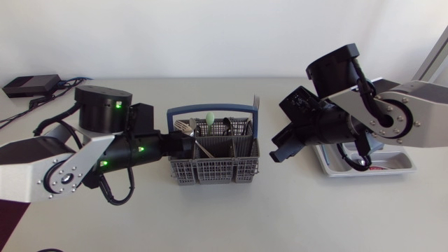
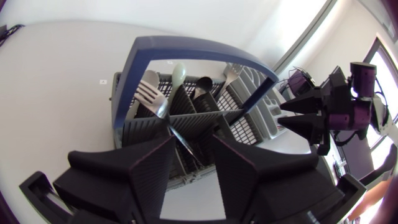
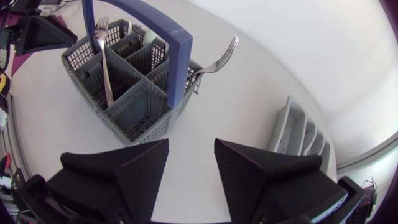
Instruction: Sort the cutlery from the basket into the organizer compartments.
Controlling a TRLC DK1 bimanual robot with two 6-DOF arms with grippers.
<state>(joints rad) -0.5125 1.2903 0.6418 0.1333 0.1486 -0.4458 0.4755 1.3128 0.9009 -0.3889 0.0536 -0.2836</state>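
Straddling the fork (image 2: pixel 150 97) handle in the grey cutlery basket (image 2: pixel 147 129), the left gripper (image 2: pixel 193 147) stands open. Closing off-centre could drag the light basket or snag the neighbouring spoon (image 2: pixel 204 83). The right gripper (image 3: pixel 191 155) hangs open between basket and organizer (image 3: pixel 301 130).

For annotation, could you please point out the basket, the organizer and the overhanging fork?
basket (image 1: pixel 231 106), head view, blue handle bar.
organizer (image 3: pixel 297 134), right wrist view, divider wall.
fork (image 3: pixel 227 51), right wrist view, tines.
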